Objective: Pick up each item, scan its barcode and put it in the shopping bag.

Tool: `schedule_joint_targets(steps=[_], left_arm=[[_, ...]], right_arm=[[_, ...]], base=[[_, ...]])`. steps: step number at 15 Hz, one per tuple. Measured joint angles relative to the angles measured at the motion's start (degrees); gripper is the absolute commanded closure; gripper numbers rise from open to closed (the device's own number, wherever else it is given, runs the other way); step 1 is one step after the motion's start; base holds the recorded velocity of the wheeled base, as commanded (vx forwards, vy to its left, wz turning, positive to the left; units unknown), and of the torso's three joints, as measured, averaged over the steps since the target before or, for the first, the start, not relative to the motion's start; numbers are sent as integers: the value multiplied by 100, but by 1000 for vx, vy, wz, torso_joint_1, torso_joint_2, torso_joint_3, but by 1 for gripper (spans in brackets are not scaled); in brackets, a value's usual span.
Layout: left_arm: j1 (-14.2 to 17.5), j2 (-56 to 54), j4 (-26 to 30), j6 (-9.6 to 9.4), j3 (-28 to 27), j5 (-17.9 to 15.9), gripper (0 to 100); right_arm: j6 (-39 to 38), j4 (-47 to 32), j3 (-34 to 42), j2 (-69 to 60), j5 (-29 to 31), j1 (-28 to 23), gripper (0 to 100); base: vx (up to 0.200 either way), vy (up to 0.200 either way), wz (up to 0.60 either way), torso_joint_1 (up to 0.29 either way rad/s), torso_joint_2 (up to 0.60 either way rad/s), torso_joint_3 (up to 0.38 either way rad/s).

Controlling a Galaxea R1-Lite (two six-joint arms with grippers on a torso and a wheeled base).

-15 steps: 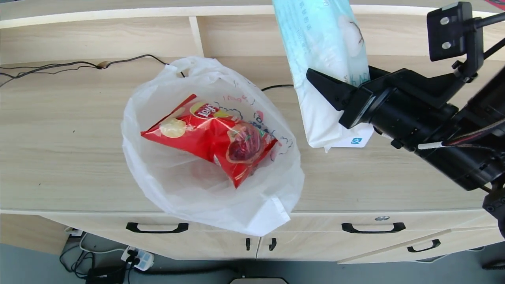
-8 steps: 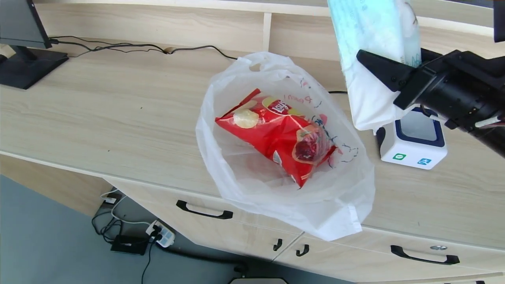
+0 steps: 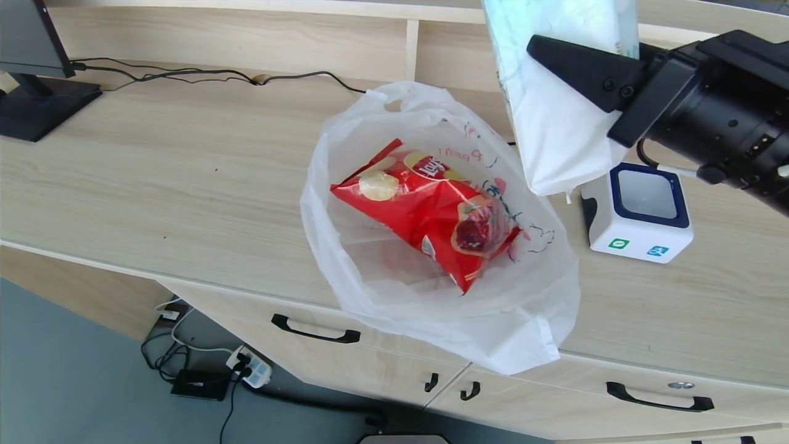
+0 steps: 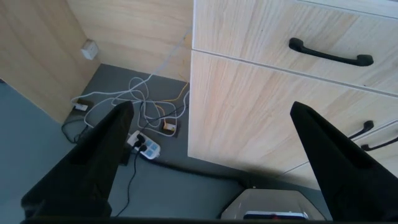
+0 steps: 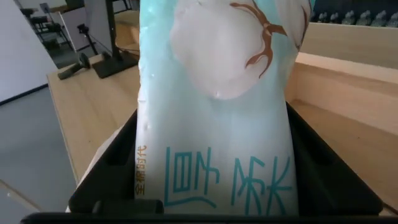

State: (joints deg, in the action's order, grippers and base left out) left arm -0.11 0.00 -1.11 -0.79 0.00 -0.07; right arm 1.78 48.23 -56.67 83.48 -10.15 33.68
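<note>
The tissue pack [image 3: 555, 129] was pale blue and white, the chip bag [image 3: 431, 216] red with yellow, the shopping bag [image 3: 394, 296] translucent white, the scanner [image 3: 638, 240] white, navy-rimmed.

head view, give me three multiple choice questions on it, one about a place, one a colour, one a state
1. Where is the chip bag?
A. in a drawer
B. inside the shopping bag
C. on the floor

2. What colour is the chip bag?
A. green
B. red
C. blue

3. What is the state of the right gripper?
A. shut on the tissue pack
B. open and empty
C. shut on a cable

Answers:
1 B, it lies within the bag's open white walls on the counter.
2 B, its wrapper is bright red.
3 A, it clamps the pack from both sides, held up above the counter.
</note>
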Motion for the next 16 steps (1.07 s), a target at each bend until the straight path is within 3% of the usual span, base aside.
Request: schedule_joint_targets(steps=[3,5,11,13,16], left_arm=[[4,0,0,11,0,-2,0],[0,0,-1,11,0,0,0],[6,0,0,9,0,-2,0],[1,0,-1,11,0,-2,0],[0,0,0,11,0,-2,0]], right_arm=[[-37,18,417,50,77,118,100],[-63,24,670,130,569,330,100],[-183,46,411,419,1519,1629,100],[-199,79,675,441,1541,1708,100],[0,55,866,455,1590,1318,100]], base=[[0,0,0,0,0,0],[0,0,0,0,0,0],[0,0,0,0,0,0],[0,0,0,0,0,0],[0,0,0,0,0,0]])
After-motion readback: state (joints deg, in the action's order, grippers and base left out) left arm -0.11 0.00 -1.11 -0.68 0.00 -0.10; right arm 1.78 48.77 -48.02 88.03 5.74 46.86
